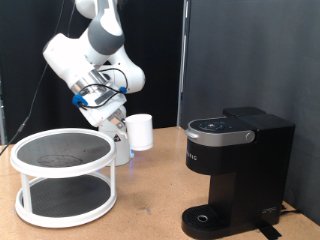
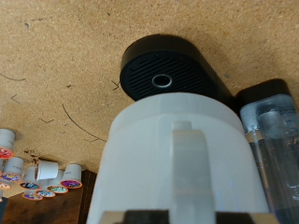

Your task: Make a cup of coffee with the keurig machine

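Note:
The white cup (image 1: 141, 131) hangs in the air at the exterior view's middle, held by my gripper (image 1: 124, 134), which is shut on it. It is to the left of the black keurig machine (image 1: 236, 168) and at about the height of its lid. The machine's lid is down. In the wrist view the cup (image 2: 173, 168) fills the foreground with its handle facing the camera. Beyond it lie the machine's round drip base (image 2: 166, 70) and its clear water tank (image 2: 271, 140). My fingertips show at the bottom edge there, on the cup's handle.
A white two-tier round stand (image 1: 62, 175) is on the wooden table (image 1: 150, 205) at the exterior view's left, right beside my gripper. Several coffee pods (image 2: 42, 177) lie in a group in the wrist view. A black curtain backs the scene.

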You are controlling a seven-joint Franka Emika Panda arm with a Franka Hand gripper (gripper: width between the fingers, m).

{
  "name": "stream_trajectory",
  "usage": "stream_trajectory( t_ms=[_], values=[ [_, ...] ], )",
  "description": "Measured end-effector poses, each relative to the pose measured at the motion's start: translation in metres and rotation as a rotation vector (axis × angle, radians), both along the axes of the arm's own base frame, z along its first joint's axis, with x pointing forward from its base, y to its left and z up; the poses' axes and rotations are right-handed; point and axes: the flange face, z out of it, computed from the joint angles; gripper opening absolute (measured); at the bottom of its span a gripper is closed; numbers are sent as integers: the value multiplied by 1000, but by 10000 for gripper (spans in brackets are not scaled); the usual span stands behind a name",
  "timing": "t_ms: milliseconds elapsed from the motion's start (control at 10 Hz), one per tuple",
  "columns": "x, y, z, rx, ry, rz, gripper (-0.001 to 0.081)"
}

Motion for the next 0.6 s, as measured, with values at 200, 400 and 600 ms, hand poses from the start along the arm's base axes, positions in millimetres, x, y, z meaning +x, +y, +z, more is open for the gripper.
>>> stream_trajectory(
  t_ms=[200, 400, 600],
  values=[
    [10, 4, -4, -6, 9, 2, 4],
    [7, 6, -12, -8, 30, 9, 4],
    [10, 10, -30, -48, 70, -4, 4]
  ],
)
